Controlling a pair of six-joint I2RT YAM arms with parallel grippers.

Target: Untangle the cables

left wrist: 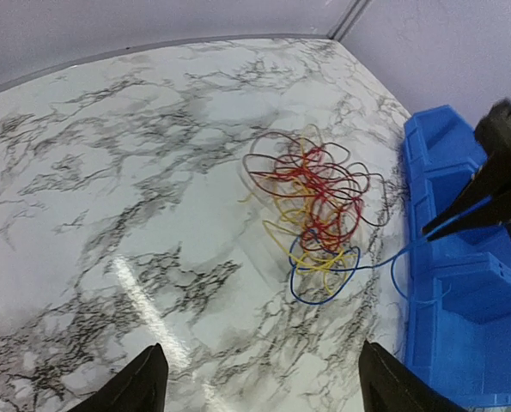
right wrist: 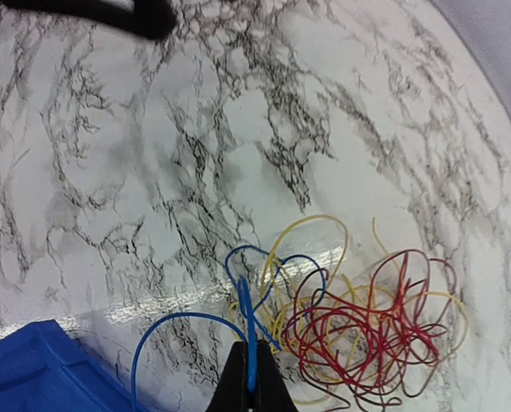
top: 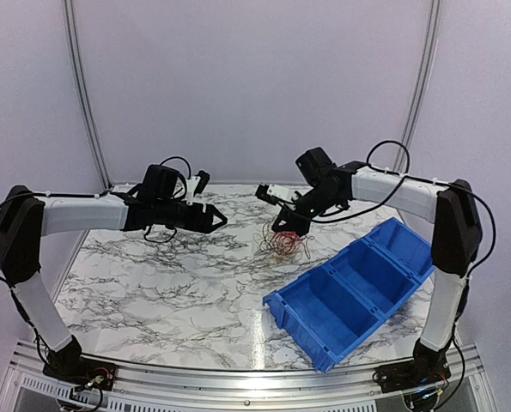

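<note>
**Present state**

1. The left gripper [top: 214,219] hangs above the marble table [top: 143,275], well apart from the cables. In the left wrist view its fingers [left wrist: 143,382] stand wide with nothing between them.
2. The cables [left wrist: 315,202] lie on the table as 1 loose tangle of red, yellow and dark loops, at 3 o'clock of the left gripper in the top view. In the left wrist view, a blue cable [left wrist: 324,296] loops at the tangle's 6 o'clock edge and runs out toward 3 o'clock.
3. The right gripper [right wrist: 251,369] is pinched narrow on the blue cable, just above the tangle. A blue bin [top: 349,292] sits near the tangle at its 4 o'clock.

**Step in hand (judged):** drawing the blue cable out of the tangle

**Procedure**

1. Pull along the line on which the blue cable already leaves the tangle, low and slow. A steep lift would probably carry the whole light tangle with it.
2. Bring the left gripper down on the red loops at the tangle's 9 o'clock side, so the pull has an anchor to work against.
3. Watch the blue loop. If it tightens around the yellow loops, stop and give slack.
4. How deep the cable sits between the pads cannot be told, so expect that it may slip
</note>
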